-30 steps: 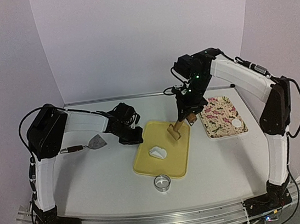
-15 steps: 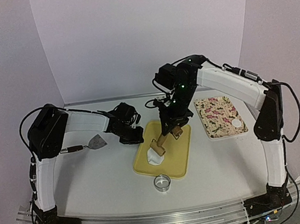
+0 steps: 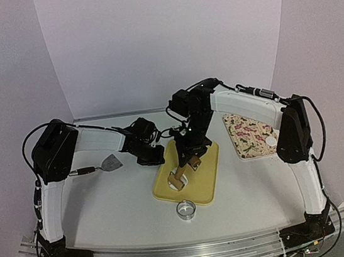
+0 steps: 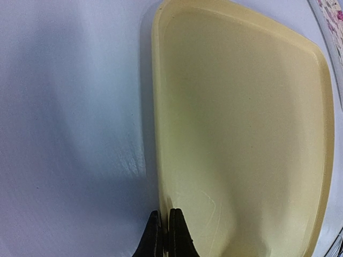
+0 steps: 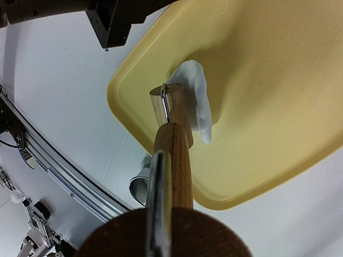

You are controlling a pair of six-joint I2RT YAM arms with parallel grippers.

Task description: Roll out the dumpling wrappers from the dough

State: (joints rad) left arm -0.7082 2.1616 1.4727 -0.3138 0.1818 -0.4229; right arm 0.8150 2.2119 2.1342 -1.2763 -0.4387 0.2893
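One wooden roller, clamped in the right gripper, presses the dough at the yellow tray's 7 o'clock, while the left gripper, closed, holds the tray's rim at 10 o'clock.

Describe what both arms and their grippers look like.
The left arm and right arm both have smooth white link shells between bulky black joint housings. Thin black cables loop alongside them. The left gripper ends in two slim black fingers, and the right gripper is black too. No markings are legible.
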